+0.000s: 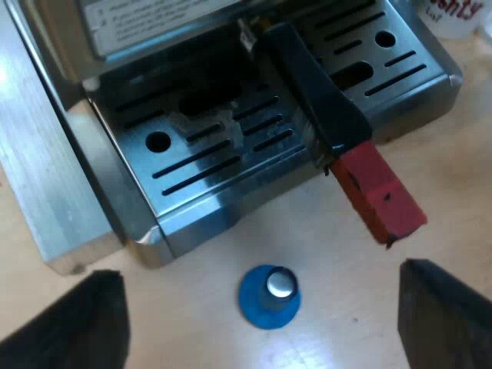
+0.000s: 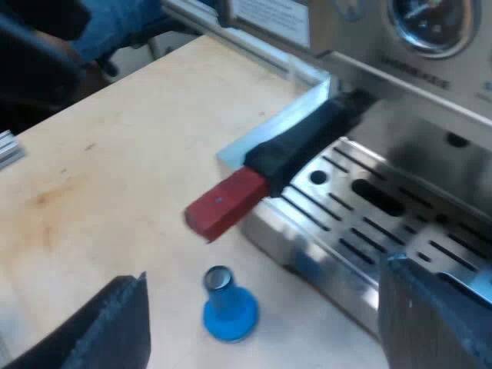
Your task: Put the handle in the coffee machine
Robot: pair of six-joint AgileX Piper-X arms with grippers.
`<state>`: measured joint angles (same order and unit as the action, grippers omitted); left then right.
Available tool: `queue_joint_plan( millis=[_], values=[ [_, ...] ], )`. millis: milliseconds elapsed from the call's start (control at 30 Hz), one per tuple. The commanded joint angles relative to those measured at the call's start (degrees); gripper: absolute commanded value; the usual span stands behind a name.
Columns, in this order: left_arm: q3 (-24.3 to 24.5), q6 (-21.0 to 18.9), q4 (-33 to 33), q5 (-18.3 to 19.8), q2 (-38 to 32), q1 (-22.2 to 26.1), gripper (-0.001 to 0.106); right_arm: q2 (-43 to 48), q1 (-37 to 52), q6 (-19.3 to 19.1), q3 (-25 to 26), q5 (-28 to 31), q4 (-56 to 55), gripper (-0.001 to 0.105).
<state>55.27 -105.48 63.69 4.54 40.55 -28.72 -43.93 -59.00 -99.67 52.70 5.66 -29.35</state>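
The holder's dark handle (image 1: 315,92) reaches out from under the espresso machine's front (image 1: 154,31) over the slotted drip tray (image 1: 200,161), and its red end (image 1: 378,192) juts past the tray's edge. The right wrist view has the same handle (image 2: 307,142) with its red end (image 2: 225,201) sticking out from the machine (image 2: 415,46). A blue tamper (image 1: 270,296) stands upright on the wooden table before the tray; it is also below the red end (image 2: 227,307). My left gripper (image 1: 261,327) hangs open above the tamper. My right gripper (image 2: 261,327) is open too, holding nothing.
A pale metal block (image 1: 46,200) lies beside the machine. A white cup with red lettering (image 1: 453,15) stands past the tray's far corner. A blue sleeve (image 2: 108,23) and dark shapes sit beyond the wooden table (image 2: 115,169). The pressure gauge (image 2: 430,23) is on the machine's face.
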Motion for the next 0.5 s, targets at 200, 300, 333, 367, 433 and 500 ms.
queue_joint_plan(
  millis=[200,300,333,367,433,500],
  values=[
    [0.3,2.5,-3.6,-3.4,0.0,0.0,0.076,-0.1,4.7,5.4,0.7,6.0,0.1,0.064],
    [0.7,2.5,-4.9,-4.5,0.0,1.0,0.076,-0.1,11.2,8.4,0.8,3.6,-2.1,0.064],
    [0.7,2.5,-4.9,-4.5,0.0,1.0,0.076,-0.1,13.6,8.5,1.3,1.6,-4.4,0.064],
    [0.8,2.5,-4.9,-4.5,0.0,1.7,0.076,-0.1,14.8,8.5,1.5,1.1,-5.7,0.064],
    [2.2,4.5,-4.9,-4.5,0.0,7.0,0.076,-0.1,19.0,8.5,2.4,0.1,-9.6,0.064],
    [3.4,5.7,-4.9,-4.5,0.0,10.5,0.076,0.3,21.9,8.5,3.1,0.0,-11.6,0.064]
  ],
)
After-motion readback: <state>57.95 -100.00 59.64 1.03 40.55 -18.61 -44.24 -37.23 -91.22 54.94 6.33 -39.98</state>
